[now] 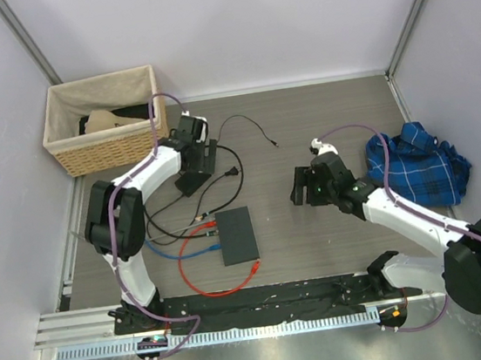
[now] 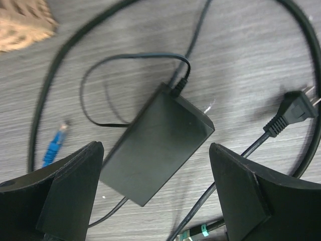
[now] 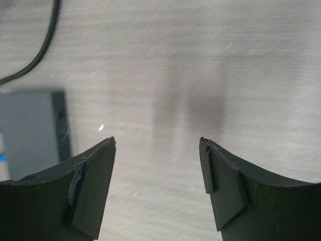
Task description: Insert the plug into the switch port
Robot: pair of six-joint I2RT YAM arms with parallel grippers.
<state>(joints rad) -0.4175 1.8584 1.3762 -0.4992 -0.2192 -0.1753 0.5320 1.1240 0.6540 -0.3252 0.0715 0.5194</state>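
The switch [image 1: 237, 236] is a flat dark box lying on the table in front of the arms; its grey end also shows at the left of the right wrist view [image 3: 32, 133]. Blue, green and red cable ends [image 1: 209, 229] sit at its left edge; I cannot tell if any is seated. A blue network plug [image 2: 58, 140] lies loose on the table. My left gripper [image 1: 199, 167] is open above the black power brick [image 2: 158, 143], jaws either side of it, not touching. My right gripper [image 1: 300, 192] is open and empty over bare table, right of the switch.
A wicker basket [image 1: 101, 118] stands at the back left. A blue plaid cloth [image 1: 419, 165] lies at the right. Black cords loop around the brick, with a mains plug [image 2: 297, 108] and a barrel plug [image 1: 276, 143] at their ends. A red cable [image 1: 223, 286] curves below the switch.
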